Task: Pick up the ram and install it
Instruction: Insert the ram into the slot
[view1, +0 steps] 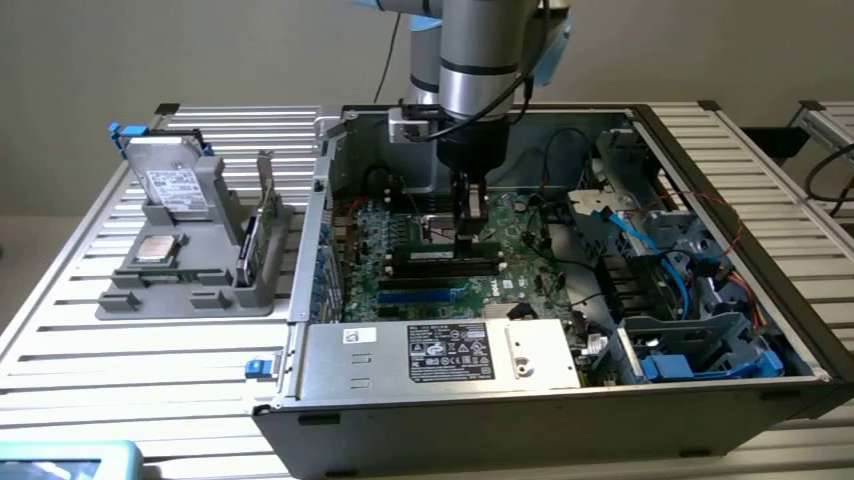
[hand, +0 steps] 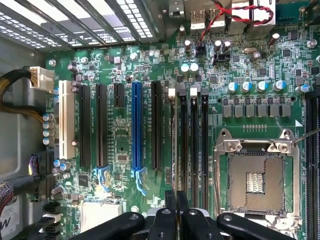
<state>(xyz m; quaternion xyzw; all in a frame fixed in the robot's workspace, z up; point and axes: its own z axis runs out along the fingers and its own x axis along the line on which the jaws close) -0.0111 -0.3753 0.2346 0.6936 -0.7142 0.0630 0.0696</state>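
The jaws sit drawn close together deep inside the case. As far as the views show, they are clamped on the top edge of the ram, a slim green circuit-board stick with dark chips and a pale label. It stands on edge in the row of long black memory slots with white end clips, straight below the silver and black robot arm. I judge the stick light and stiff but fragile. It wants holding by its bare top edge near the middle, clear of the chips and the contact edge, and pressed squarely, since a tilt could jam it in the slot. Around it spreads the green motherboard, with a long blue plastic slot beside further black ones and an open metal-framed processor socket just past the memory slots. The board lies in the open grey metal computer case, with a silver labelled power supply along the near wall and blue cables crowding the exterior view's right. The case rests on a slatted aluminium counter, where a grey moulded parts holder stands well apart.
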